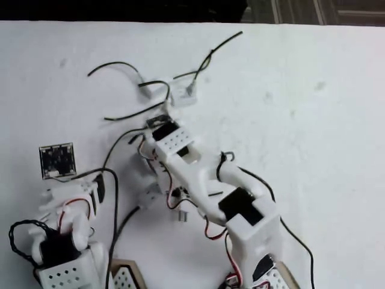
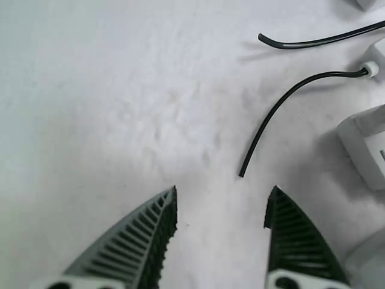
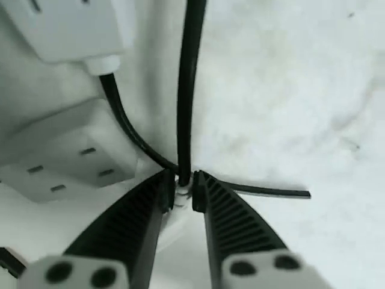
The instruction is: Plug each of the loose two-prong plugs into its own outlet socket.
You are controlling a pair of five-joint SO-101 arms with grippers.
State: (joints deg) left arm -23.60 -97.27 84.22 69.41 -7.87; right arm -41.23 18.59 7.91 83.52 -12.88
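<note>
The right gripper (image 3: 180,180) is seen with its fingers closed on the white neck of a two-prong plug (image 3: 181,191), where its black cord (image 3: 187,90) leaves it; the plug body is hidden. The plug is judged light and rigid. The cord is judged springy and likely to tug it askew, so hold is best taken on the hard neck or body, not the cord. Just beside lies the outlet block (image 3: 60,162), slots facing up. Being light, it may be pushed along the surface (image 3: 313,90) when pressed. A second outlet block lies beyond, its cord curving toward the fingertips, where it could be snagged. Farther off, the left gripper (image 2: 221,198) hangs with fingers apart over the surface, near a loose cord end (image 2: 243,171).
</note>
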